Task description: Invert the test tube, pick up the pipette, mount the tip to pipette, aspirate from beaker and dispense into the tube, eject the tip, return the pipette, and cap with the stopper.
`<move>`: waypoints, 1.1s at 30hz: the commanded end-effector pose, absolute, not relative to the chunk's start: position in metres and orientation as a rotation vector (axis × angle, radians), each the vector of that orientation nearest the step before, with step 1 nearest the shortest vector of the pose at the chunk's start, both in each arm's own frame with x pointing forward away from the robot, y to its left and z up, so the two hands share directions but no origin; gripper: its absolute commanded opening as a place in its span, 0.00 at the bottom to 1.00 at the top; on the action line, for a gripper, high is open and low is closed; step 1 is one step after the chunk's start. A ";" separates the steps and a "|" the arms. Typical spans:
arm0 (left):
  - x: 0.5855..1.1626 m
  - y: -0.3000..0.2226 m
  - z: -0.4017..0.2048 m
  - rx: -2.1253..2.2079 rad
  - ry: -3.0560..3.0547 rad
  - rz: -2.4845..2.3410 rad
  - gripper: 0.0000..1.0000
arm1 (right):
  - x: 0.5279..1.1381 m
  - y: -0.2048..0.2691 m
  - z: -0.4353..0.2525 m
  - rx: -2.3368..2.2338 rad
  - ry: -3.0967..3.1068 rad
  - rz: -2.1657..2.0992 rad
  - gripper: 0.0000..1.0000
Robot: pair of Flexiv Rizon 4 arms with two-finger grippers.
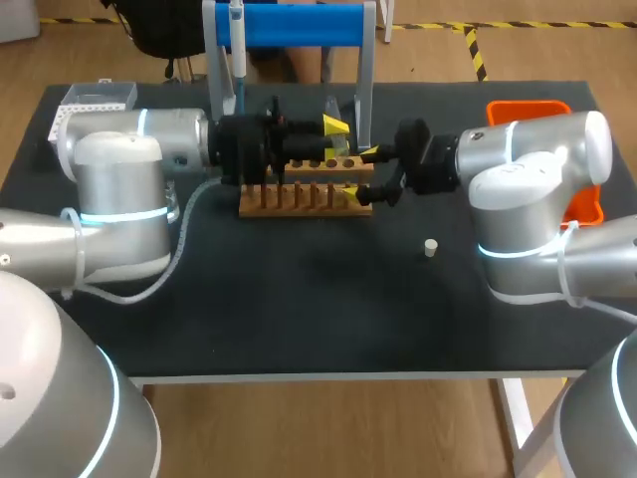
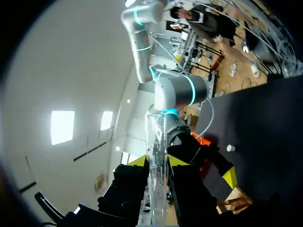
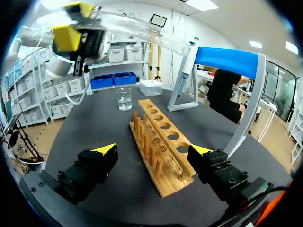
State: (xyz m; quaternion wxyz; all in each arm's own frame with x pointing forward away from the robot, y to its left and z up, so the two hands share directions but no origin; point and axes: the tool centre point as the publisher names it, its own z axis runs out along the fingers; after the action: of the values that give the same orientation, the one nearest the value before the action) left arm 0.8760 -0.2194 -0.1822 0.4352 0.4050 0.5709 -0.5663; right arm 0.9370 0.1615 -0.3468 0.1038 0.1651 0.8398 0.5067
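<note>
One test tube (image 2: 156, 137) is clamped between the left gripper's (image 2: 157, 161) fingers, upper middle in the head view, near the one wooden rack (image 1: 299, 197). The right gripper (image 1: 368, 174) stands apart, empty. One stopper (image 1: 430, 248), one beaker (image 3: 124, 99) and one pipette (image 1: 237, 50) are on the black table (image 1: 299, 309).

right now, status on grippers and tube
Left gripper shut on test tube, held clear of rack. Right gripper open, empty, at the rack. Stopper lies apart on table.

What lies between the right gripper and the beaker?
The wooden tube rack, running lengthwise from between the right gripper's open fingers toward the beaker; then a bare stretch of table. The right wrist view shows it.
</note>
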 end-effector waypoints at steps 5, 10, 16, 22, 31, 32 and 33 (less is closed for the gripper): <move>0.907 -0.222 -0.180 0.584 1.792 -1.725 0.00 | 0.936 0.162 -0.348 0.488 2.473 1.494 1.00; 0.915 -0.219 -0.186 0.314 1.957 -1.774 0.00 | 0.936 0.162 -0.348 0.488 2.473 1.494 1.00; 0.922 -0.210 -0.179 0.036 2.036 -1.882 0.00 | 0.936 0.162 -0.348 0.488 2.473 1.494 1.00; 0.922 -0.209 -0.170 0.051 2.012 -1.870 0.00 | 0.936 0.162 -0.348 0.488 2.473 1.494 1.00; 0.922 -0.209 -0.170 0.051 2.012 -1.870 0.00 | 0.936 0.162 -0.348 0.488 2.473 1.494 1.00; 0.922 -0.209 -0.170 0.051 2.012 -1.870 0.00 | 0.936 0.162 -0.348 0.488 2.473 1.494 1.00; 0.922 -0.209 -0.170 0.051 2.012 -1.870 0.00 | 0.936 0.162 -0.348 0.488 2.473 1.494 1.00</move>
State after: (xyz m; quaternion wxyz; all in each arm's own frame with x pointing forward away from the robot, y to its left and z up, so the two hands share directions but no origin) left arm 0.9235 -0.2080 -0.1713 0.1938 0.0213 0.7175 -0.6687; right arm 0.9370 0.1614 -0.3468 0.1039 0.1652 0.8397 0.5067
